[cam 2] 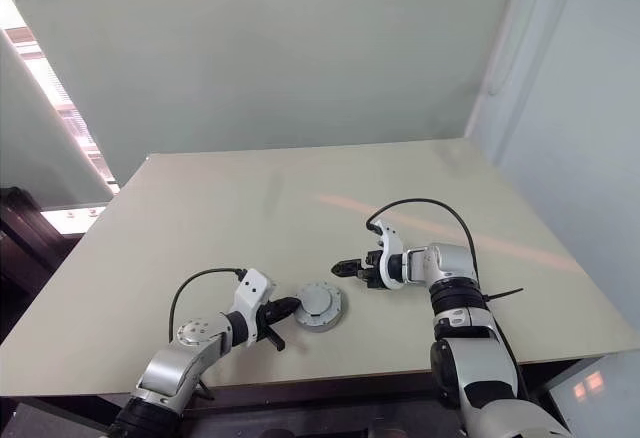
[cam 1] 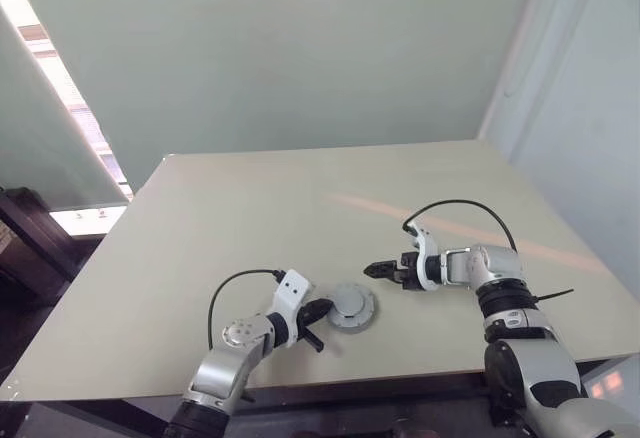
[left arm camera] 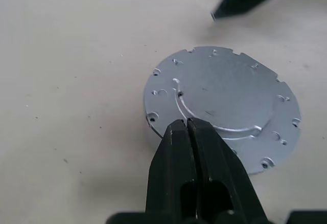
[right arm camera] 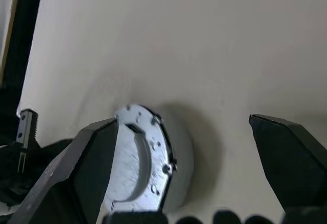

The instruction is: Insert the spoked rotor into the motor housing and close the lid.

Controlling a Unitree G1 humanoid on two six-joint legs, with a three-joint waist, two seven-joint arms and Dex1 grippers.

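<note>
The lid (left arm camera: 219, 96), a flat grey disc with a notched rim and a curved groove, lies near the table's front edge on the motor housing (right arm camera: 181, 155), whose pale side wall shows under it. The spoked rotor is hidden. My left gripper (cam 1: 325, 309) is shut with nothing in it, its tips (left arm camera: 188, 126) at the lid's left rim. My right gripper (cam 1: 378, 272) hovers just right of and beyond the disc (cam 1: 352, 306), pointing left toward it. It is open, with nothing between its fingers (right arm camera: 89, 173).
The beige table (cam 1: 250, 218) is bare around the disc. Its front edge runs close below both arms. A wall stands behind the table, and a window with a dark shelf lies at the left.
</note>
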